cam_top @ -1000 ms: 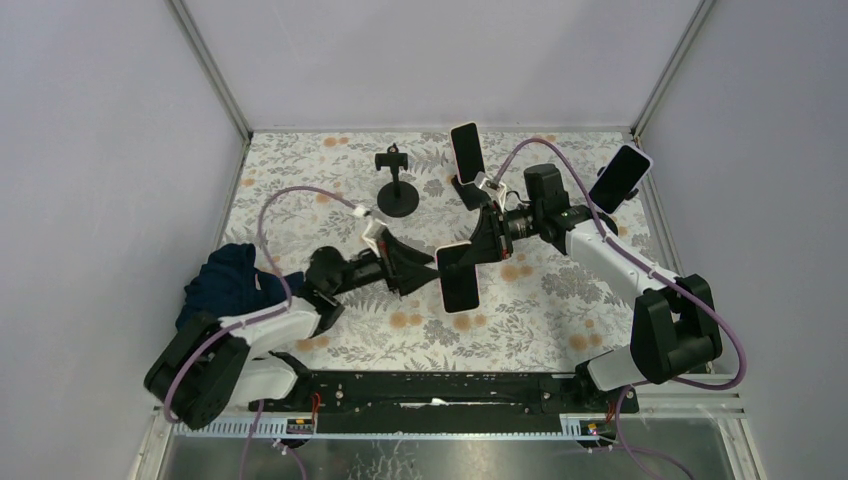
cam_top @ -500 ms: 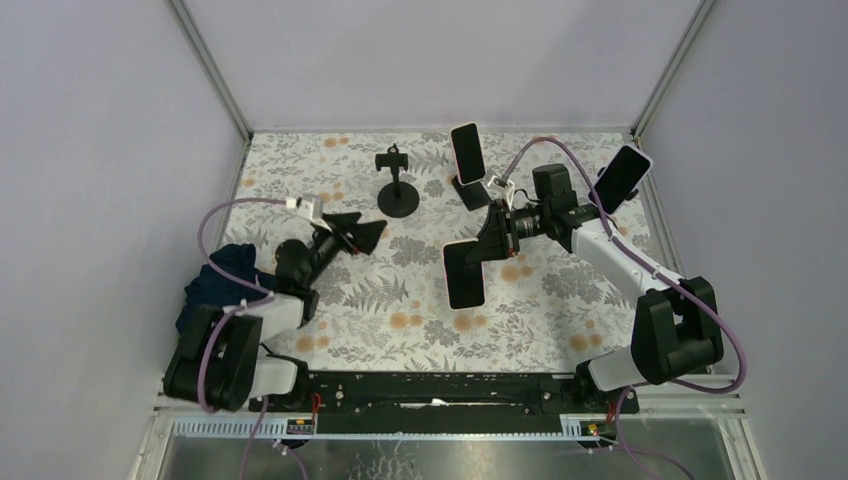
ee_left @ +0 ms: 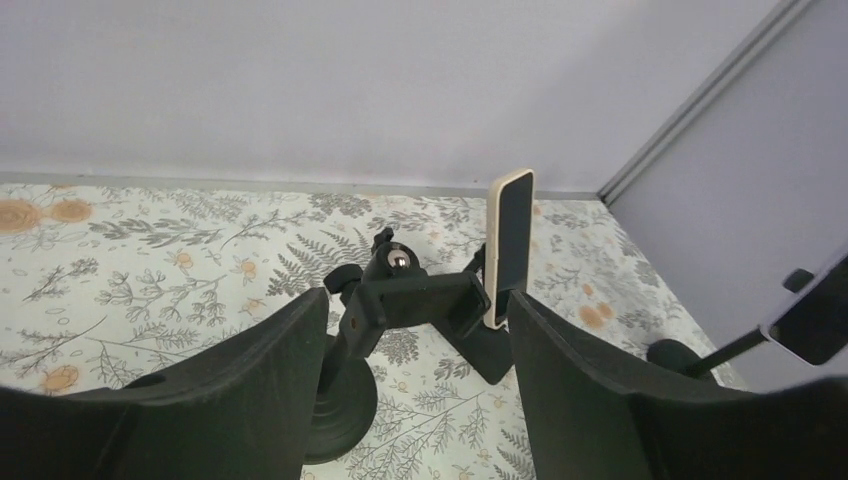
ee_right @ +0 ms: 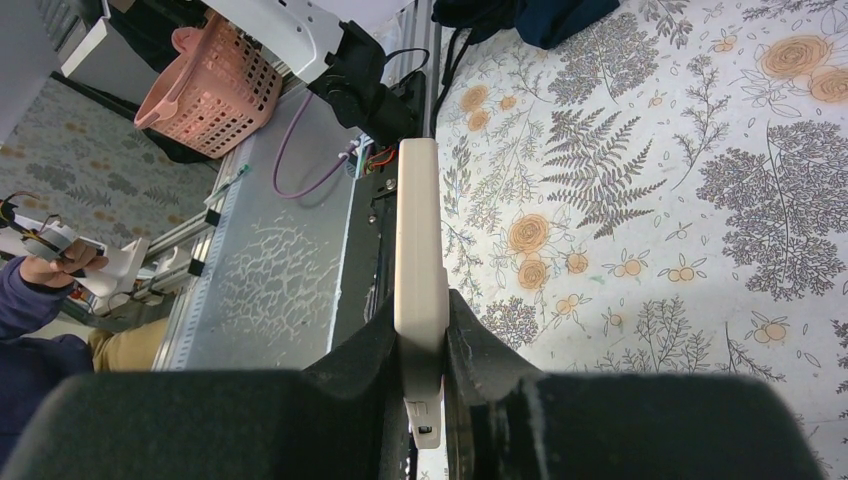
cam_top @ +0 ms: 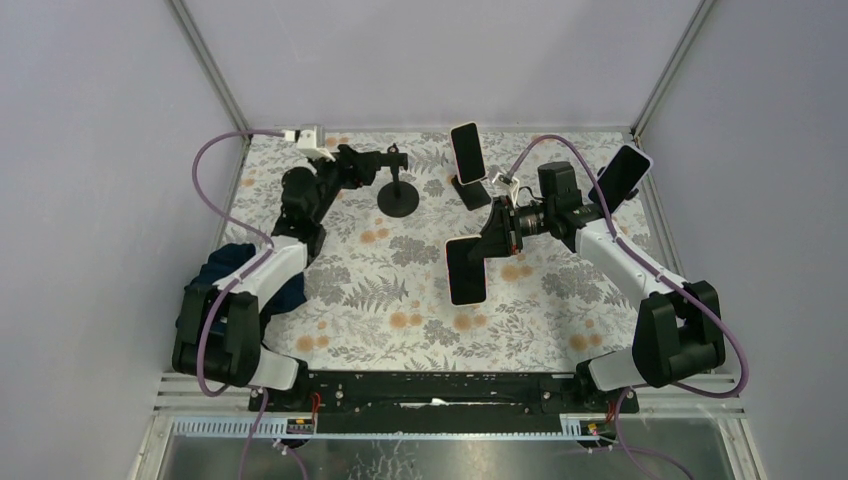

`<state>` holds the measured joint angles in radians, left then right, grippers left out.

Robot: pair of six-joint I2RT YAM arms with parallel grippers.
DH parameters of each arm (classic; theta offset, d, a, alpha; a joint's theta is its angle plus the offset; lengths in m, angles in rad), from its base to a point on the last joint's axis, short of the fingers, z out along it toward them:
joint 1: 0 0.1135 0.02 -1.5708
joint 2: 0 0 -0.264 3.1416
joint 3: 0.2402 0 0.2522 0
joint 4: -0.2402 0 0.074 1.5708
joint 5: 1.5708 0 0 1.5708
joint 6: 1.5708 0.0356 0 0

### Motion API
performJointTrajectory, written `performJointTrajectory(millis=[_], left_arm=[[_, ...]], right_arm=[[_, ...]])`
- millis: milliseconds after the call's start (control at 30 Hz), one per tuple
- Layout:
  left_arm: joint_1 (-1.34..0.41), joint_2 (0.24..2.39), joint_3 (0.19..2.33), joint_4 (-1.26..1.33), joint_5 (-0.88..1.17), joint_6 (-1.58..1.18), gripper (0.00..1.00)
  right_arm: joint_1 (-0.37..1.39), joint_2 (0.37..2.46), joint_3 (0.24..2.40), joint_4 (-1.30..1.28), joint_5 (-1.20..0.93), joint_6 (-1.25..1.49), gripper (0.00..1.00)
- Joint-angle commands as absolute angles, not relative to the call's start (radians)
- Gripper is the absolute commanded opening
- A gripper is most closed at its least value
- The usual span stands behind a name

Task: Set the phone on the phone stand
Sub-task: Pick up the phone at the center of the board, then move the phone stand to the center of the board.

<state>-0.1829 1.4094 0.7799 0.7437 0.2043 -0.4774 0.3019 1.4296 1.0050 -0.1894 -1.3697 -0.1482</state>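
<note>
The empty black phone stand (cam_top: 398, 198) stands at the back centre-left, its clamp (ee_left: 420, 298) on top of a short post. My left gripper (cam_top: 376, 164) is open just left of the clamp. In the left wrist view (ee_left: 418, 305) the clamp sits between its fingers and I see no contact. My right gripper (cam_top: 489, 238) is shut on a cream-edged phone (cam_top: 465, 270) and holds it above the table's middle, screen up. The right wrist view shows the phone (ee_right: 419, 230) edge-on, pinched between the pads.
Two other stands with phones on them stand at the back: one at centre (cam_top: 467, 152), also in the left wrist view (ee_left: 512, 240), and one at the far right (cam_top: 620, 178). A dark blue cloth (cam_top: 225, 275) lies at the left edge.
My left arm has swung from the table's middle to the back left, up to the empty stand's clamp. My right gripper has kept the phone and barely shifted.
</note>
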Motion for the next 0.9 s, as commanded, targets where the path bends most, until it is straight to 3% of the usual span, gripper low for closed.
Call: performJointTrajectory(millis=[0,100,433,767,867], left_arm=[[-0.226,1.446,0.899,0.433,0.068,-0.351,0.69],[-0.243,1.477,0.972,0.325,0.009,-0.322,0.62],[-0.263,1.591,1.153,0.180,0.007,-0.276,0.55],[-0.288,1.617,1.172,0.149,0.004,-0.259,0.52],[-0.290,1.626,1.181,0.136,0.003,-0.252,0.45]], right_arm=[[0.293,1.388,1.042,-0.156,-1.393,-0.124,0.00],[0.291,1.390,1.040,-0.151,-1.394,-0.120,0.00],[0.284,1.390,1.037,-0.143,-1.392,-0.111,0.00],[0.280,1.393,1.035,-0.137,-1.396,-0.104,0.00],[0.280,1.393,1.035,-0.137,-1.396,-0.104,0.00]])
